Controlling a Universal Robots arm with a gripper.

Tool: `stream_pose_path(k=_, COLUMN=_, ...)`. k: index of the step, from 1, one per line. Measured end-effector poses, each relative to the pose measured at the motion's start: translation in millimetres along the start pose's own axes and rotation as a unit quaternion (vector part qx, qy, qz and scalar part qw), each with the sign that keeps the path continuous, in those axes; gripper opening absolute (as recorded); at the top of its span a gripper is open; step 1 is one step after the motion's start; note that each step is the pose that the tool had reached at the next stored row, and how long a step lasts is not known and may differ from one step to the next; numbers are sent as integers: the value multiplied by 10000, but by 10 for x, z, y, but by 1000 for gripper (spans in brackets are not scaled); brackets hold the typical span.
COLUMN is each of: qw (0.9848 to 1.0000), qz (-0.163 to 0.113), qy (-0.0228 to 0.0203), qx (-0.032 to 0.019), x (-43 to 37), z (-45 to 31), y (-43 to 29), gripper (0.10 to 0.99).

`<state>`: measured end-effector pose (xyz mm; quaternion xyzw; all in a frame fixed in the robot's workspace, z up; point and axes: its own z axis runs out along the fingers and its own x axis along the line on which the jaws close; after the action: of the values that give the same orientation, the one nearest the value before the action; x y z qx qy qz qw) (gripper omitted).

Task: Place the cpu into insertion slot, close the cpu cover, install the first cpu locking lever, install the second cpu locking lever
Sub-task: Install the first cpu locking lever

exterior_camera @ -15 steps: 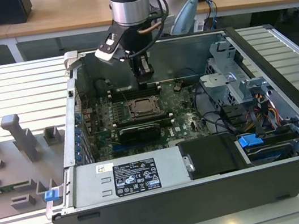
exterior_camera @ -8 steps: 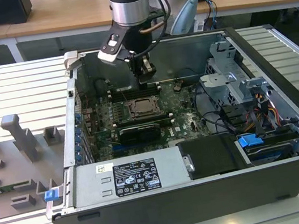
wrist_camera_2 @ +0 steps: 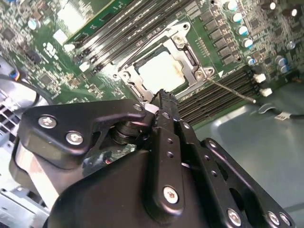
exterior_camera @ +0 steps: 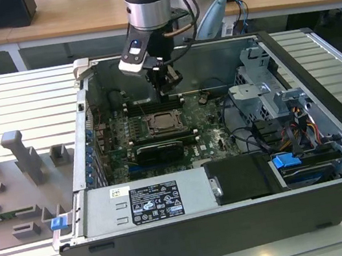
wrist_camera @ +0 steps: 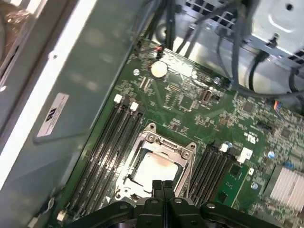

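Cpu (wrist_camera_2: 161, 71): pale face up, seated in the insertion slot (exterior_camera: 160, 123), just below the fingertips.
Cpu cover (wrist_camera_2: 128, 76): lies flat, framing the chip.
Gripper (wrist_camera: 163, 183): hangs above the socket's edge, fingers pressed together, holding nothing.
Memory slots (wrist_camera: 109, 142): long black rows flanking the socket either side of the fingers.

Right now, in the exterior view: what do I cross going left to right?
Tall grey fixture block → blue clip → insertion slot → metal drive cage
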<state>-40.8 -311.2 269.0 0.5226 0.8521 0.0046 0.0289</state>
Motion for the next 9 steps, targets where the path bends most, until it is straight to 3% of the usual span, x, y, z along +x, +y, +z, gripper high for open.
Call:
stream_pose_path(k=4, qw=9989, qz=-462, qy=17, qx=-20, x=0, z=0, y=0, gripper=106)
stream_pose_path(k=9, qw=9968, qz=-795, qy=30, qx=-35, x=0, z=0, y=0, gripper=106)
